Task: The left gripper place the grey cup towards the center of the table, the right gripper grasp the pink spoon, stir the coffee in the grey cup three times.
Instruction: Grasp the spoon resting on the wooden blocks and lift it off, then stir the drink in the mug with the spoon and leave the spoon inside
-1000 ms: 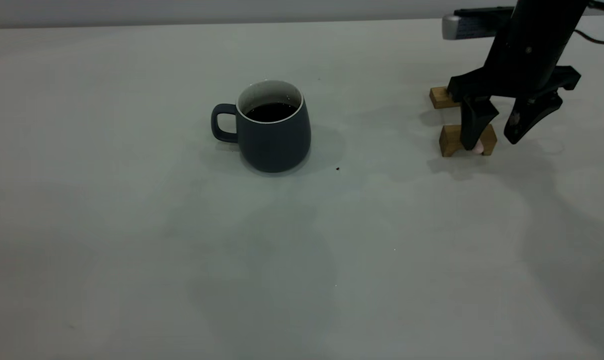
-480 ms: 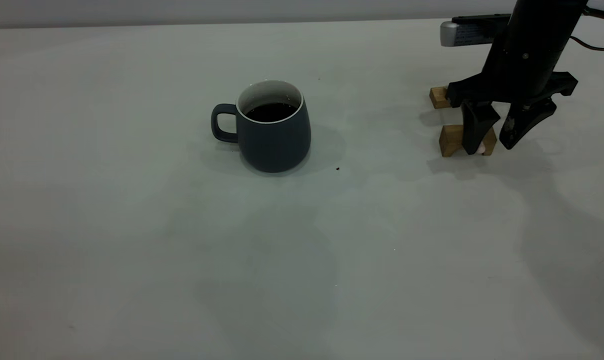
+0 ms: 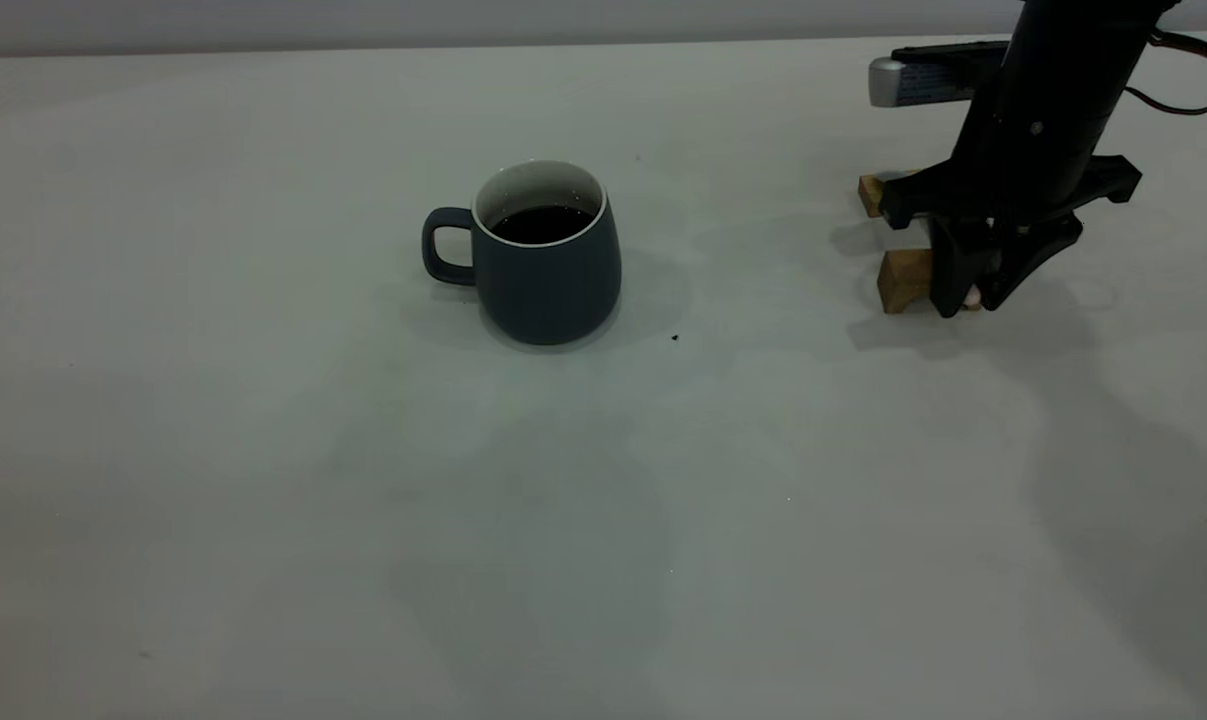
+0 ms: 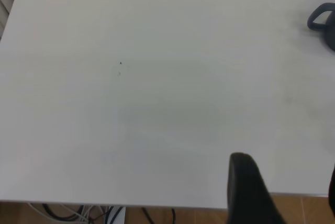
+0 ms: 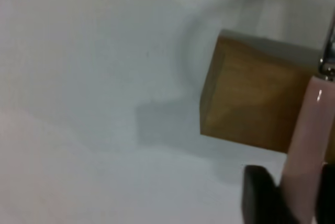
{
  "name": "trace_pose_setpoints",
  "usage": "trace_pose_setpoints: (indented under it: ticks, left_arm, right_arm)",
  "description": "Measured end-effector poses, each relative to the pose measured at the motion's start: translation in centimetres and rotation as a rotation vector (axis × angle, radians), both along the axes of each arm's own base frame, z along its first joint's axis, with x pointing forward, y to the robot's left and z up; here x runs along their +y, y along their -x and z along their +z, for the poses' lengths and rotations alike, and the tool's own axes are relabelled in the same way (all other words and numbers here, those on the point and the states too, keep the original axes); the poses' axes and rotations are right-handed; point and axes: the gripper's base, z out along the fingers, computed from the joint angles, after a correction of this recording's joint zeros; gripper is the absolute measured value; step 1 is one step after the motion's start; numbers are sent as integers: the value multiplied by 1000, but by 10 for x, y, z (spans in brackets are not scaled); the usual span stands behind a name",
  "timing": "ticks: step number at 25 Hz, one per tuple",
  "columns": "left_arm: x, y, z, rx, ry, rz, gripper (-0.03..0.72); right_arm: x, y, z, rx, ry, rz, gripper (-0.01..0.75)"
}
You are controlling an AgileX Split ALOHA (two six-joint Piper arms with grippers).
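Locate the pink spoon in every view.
Exterior view: pink spoon, a pink tip between the right gripper fingertips, beside the near wooden block.
Left wrist view: not in it.
Right wrist view: handle across that block.
Shared landmark: the block.

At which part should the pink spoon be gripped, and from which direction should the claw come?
Grip the pink spoon on its pale pink handle, coming from above. The handle lies across a wooden block, raised off the table, so fingers can pass down each side. The right claw is already there, closing around the handle end; the thin metal neck seems a poorer hold.
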Motion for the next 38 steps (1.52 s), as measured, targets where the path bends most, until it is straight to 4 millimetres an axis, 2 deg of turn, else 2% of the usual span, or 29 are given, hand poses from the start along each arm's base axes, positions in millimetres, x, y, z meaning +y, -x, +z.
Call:
trace_pose_setpoints:
  ticks: [2,6,10,13,15,17,22,26,34,38]
  left_arm:
    - [0,0,0,0,0,0,446]
    - [0,0,0,0,0,0,446]
    - [0,0,0,0,0,0,446]
    - [0,0,0,0,0,0,446]
    - [0,0,0,0,0,0,446]
    - [0,0,0,0,0,0,446]
    - [0,0,0,0,0,0,446]
    - [0,0,0,0,0,0,446]
    - [0,0,0,0,0,0,446]
    - [0,0,0,0,0,0,446]
  right_arm:
    - [0,0,0,-2,2,-1,147]
    - [0,-3,14,-26,0,4,145]
    - [6,-5,65,-79,-73,-44,145]
    - [19,1,109,-50,-248,-155,145]
    - [34,9,130,19,-395,-213,145]
    - [53,17,141,105,-521,-241,145]
    - [103,29,159,257,-803,-349,145]
    - [124,31,170,383,-935,-537,145]
    - [153,41,170,689,-917,-952,145]
    - [156,37,157,772,-936,-1052,145]
